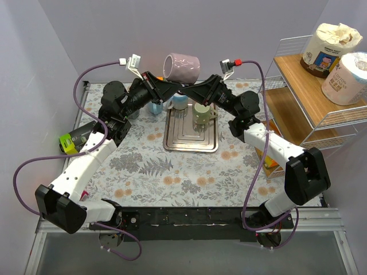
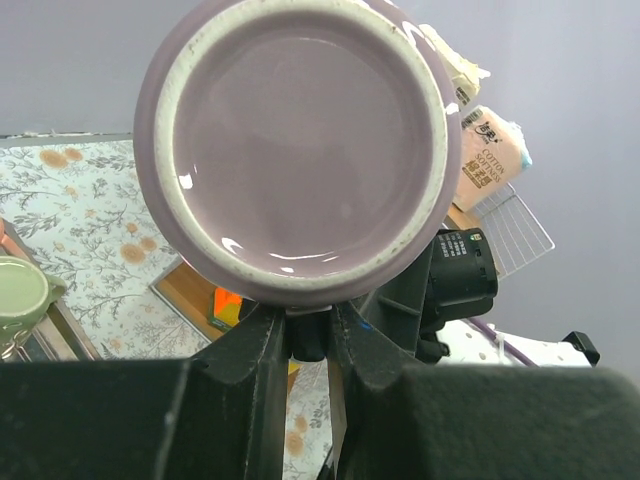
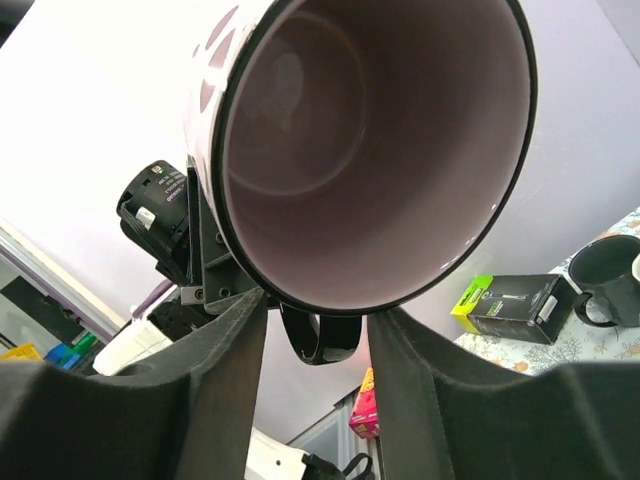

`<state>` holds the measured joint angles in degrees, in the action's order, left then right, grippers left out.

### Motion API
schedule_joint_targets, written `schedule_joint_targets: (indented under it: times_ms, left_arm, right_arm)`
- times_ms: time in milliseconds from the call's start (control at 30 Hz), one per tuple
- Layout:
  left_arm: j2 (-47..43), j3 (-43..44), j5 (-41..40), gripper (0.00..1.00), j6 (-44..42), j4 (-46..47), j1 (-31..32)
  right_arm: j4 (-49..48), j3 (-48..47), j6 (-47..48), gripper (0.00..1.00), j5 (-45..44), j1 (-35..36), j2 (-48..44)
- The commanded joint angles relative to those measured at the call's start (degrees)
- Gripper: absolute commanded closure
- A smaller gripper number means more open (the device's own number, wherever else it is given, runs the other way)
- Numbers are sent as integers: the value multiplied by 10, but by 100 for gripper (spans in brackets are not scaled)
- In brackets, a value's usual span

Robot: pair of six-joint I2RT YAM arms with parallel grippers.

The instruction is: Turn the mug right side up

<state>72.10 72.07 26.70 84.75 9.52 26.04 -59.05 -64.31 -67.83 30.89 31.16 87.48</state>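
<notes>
The lilac mug (image 1: 182, 67) with a black handle hangs on its side in the air above the back of the table. In the left wrist view I see its glazed base (image 2: 300, 140); in the right wrist view I look into its open mouth (image 3: 370, 150). My left gripper (image 1: 171, 87) (image 2: 310, 325) is shut on the black handle under the mug. My right gripper (image 1: 193, 90) (image 3: 316, 310) is open, its fingers on either side of the handle (image 3: 320, 340) with a gap on each side, their tips up by the rim.
A metal tray (image 1: 191, 140) below holds a green mug (image 1: 202, 113). A blue mug (image 1: 179, 101) stands on it too, and another cup (image 1: 155, 107) stands to the left of it. A green-black box (image 1: 73, 139) lies at the left. A wire shelf (image 1: 309, 97) with paper rolls (image 1: 343, 77) stands at the right.
</notes>
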Motion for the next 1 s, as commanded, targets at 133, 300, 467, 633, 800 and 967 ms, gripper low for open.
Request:
schedule_joint_targets:
  times_ms: [133,300,467,633,800,967]
  left_arm:
    - [-35,-4,17,100,8,59,4]
    - [-35,-8,10,100,-2,43,4]
    - [-43,-10,-25,59,-32,-5,5]
    - [-64,-28,-102,16,-66,-85,4]
    - [-120,-73,-209,2,-77,-190,4]
    - [-140,-62,-449,2,-54,-363,5]
  right_arm:
    - [-53,-13,-12,82,-3,2,2]
    - [-38,-17,-14,99,-4,5,4]
    - [47,-46,30,99,-7,15,3]
    - [164,-70,100,99,-30,28,1]
    - [283,-95,163,99,-77,38,15]
    - [432,-163,293,99,-158,86,57]
